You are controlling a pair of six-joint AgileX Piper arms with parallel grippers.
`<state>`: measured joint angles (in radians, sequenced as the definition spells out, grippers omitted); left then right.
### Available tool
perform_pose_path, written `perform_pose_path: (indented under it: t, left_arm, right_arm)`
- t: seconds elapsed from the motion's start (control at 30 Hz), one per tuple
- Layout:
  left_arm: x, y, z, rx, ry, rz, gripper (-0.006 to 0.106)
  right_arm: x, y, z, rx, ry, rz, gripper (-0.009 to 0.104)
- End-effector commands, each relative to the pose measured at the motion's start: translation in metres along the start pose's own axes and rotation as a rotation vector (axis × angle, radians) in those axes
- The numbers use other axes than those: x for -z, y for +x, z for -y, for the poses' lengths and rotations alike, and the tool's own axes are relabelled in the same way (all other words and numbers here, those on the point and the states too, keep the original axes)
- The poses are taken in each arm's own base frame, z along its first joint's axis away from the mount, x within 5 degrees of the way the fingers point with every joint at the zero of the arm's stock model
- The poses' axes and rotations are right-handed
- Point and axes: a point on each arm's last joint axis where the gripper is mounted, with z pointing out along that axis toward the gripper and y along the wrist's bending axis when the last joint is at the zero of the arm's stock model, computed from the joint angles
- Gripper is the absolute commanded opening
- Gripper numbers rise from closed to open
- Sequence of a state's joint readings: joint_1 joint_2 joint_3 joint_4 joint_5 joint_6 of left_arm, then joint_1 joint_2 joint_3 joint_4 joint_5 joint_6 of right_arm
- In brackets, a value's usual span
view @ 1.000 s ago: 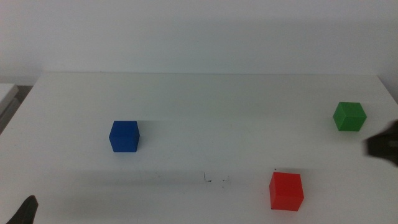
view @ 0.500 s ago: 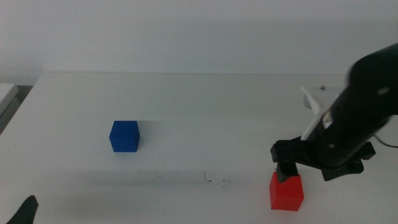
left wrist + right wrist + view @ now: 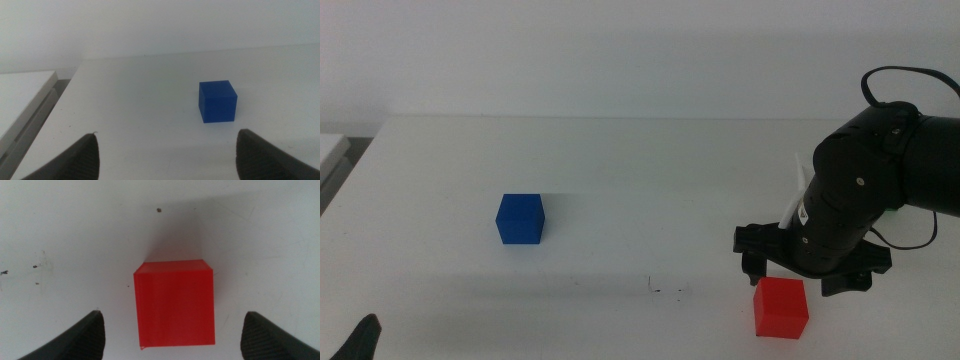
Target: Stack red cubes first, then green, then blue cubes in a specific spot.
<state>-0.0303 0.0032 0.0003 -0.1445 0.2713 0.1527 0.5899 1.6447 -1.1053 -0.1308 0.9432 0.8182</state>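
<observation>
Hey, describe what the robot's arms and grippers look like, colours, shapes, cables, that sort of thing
The right arm is bulky, rounded, glossy black, with a thin black cable looping off it and a white part beside it. Right gripper and left gripper each have two dark, matte, rounded-tipped jaws. A small white label is visible on the right arm.

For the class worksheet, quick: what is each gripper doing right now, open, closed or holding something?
Left gripper: open, holding nothing, waiting near the blue cube.
Right gripper: open, jaws either side of the red cube, not gripping it.

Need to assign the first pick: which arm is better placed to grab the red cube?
Right. The right gripper hangs directly over the red cube, jaws open on either side. The left gripper waits at the table's near left corner, facing the blue cube.
</observation>
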Motion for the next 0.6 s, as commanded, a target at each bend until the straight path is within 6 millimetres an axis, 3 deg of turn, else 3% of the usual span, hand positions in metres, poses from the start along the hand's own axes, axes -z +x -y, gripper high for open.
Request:
perform_pose_path:
  t: [0.0, 0.4, 0.47, 0.53, 0.57]
  left_arm:
    - [0.0, -0.002, 0.0, 0.004, -0.002, 0.018, 0.094]
    - [0.0, -0.001, 0.0, 0.004, -0.002, 0.017, 0.094]
    - [0.0, -0.001, 0.0, 0.004, -0.002, 0.017, 0.094]
    - [0.0, -0.001, 0.0, 0.004, -0.002, 0.017, 0.094]
    - [0.0, -0.001, 0.0, 0.004, -0.002, 0.017, 0.094]
  right_arm:
    - [0.0, 0.0, -0.002, 0.002, 0.004, 0.013, 0.093]
    - [-0.043, -0.001, -0.009, 0.049, 0.079, -0.064, 0.091]
    - [-0.048, -0.001, -0.008, 0.064, 0.094, -0.067, 0.084]
    - [-0.049, -0.001, -0.008, 0.071, 0.101, -0.064, 0.066]
    - [-0.049, -0.002, -0.008, 0.074, 0.103, -0.062, 0.051]
